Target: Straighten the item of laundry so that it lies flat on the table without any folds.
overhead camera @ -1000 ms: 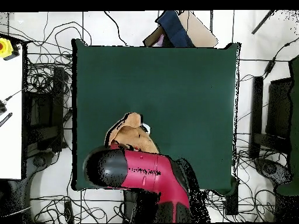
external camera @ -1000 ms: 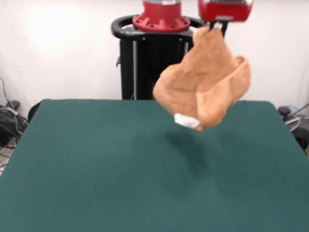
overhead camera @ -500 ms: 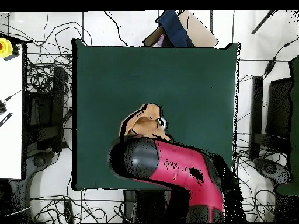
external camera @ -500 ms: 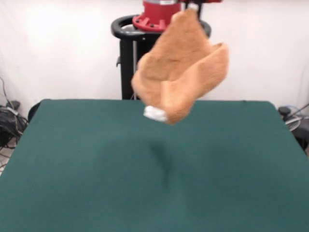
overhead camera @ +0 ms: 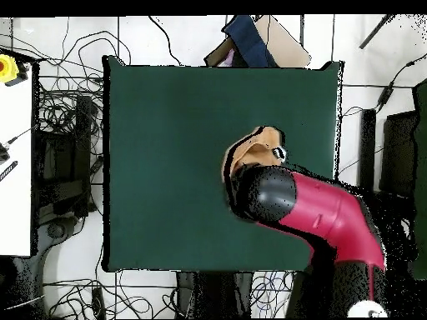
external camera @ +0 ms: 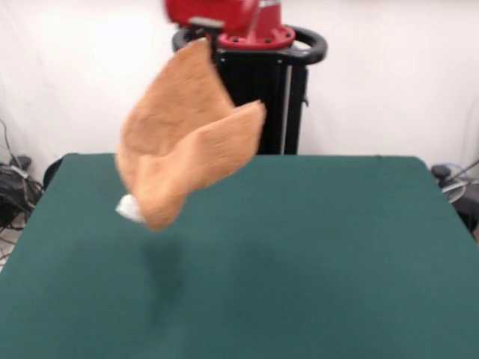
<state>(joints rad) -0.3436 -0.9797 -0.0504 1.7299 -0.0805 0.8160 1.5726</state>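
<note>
The orange-tan towel [external camera: 183,142] hangs crumpled in the air over the left part of the green table [external camera: 322,247], touching nothing. Its white tag [external camera: 129,208] is at the lowest corner. My gripper [external camera: 209,39] is shut on the towel's top corner, just under the red arm at the top edge. In the overhead view the red arm [overhead camera: 313,212] covers the gripper. There the towel [overhead camera: 253,150] and its tag [overhead camera: 279,153] stick out beyond the arm's end, over the right half of the table [overhead camera: 167,125].
The black pedestal [external camera: 258,97] stands behind the table's far edge. Cables lie on the floor at the left [external camera: 11,187]. In the overhead view a white bench [overhead camera: 15,167] stands at the left, and a box with blue cloth [overhead camera: 254,42] beyond the far edge.
The arm has swung the hanging towel sideways: from right to left in the front view, from left to right in the overhead view. The towel stays gripped and bunched.
</note>
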